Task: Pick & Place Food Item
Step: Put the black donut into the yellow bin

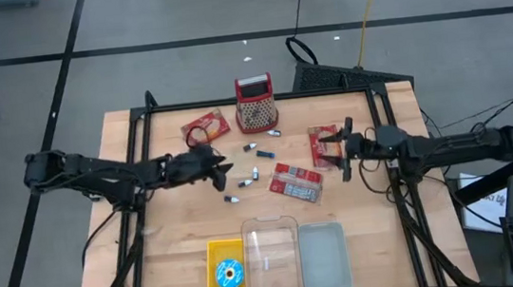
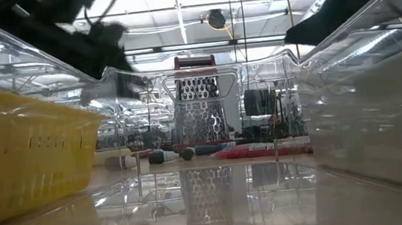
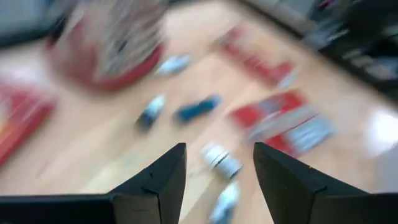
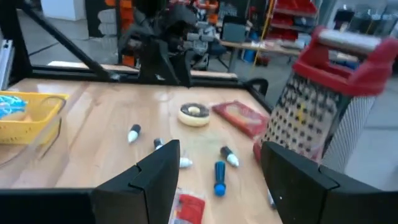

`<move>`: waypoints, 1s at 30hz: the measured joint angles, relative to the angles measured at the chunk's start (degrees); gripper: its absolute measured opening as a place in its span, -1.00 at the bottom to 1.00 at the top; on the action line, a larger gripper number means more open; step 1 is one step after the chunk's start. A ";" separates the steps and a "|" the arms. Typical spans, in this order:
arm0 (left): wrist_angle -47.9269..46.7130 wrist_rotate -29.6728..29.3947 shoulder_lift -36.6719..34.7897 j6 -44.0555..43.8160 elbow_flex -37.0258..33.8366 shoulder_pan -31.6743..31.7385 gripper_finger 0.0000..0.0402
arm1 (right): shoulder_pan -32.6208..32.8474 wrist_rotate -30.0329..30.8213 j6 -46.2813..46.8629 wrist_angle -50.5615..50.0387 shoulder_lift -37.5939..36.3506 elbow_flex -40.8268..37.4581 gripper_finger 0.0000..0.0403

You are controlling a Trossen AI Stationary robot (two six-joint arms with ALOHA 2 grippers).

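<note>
A blue-frosted donut [image 1: 228, 274] lies in a yellow basket [image 1: 213, 255] at the table's near edge. A tan ring-shaped piece [image 4: 194, 114] lies on the wood beside a red packet [image 4: 241, 117]. My left gripper [image 1: 225, 175] hovers open over the table's middle, above several small capped tubes [image 1: 252, 174]. One tube [image 3: 221, 160] shows between its fingers, below them. My right gripper [image 1: 342, 154] is open and level at the right, pointing toward the table's left, with a blue tube [image 4: 219, 177] ahead. Neither holds anything.
A red-topped metal grater [image 1: 255, 103] stands at the far middle. Red packets lie at the far left [image 1: 205, 127], at the right [image 1: 323, 143] and at the centre [image 1: 297, 182]. A clear container and a grey-blue one sit at the near edge beside the basket.
</note>
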 joint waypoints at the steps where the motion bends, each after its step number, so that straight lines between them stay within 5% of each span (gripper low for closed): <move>1: -3.00 -0.12 0.00 -2.30 0.00 0.75 -0.07 | -0.85 -0.19 0.98 0.66 0.24 -0.33 0.05; 9: -18.26 -0.18 0.00 -15.05 0.00 8.22 -0.07 | -5.17 -0.16 1.88 -0.53 0.77 -1.03 0.05; 18: -25.19 -0.17 0.00 -15.81 0.00 14.93 -0.07 | -4.92 -0.16 9.90 -5.21 1.59 -1.81 0.04; 30: -27.86 0.35 0.00 -11.28 0.02 16.14 -0.07 | -4.59 0.02 15.20 17.74 1.62 -13.66 0.05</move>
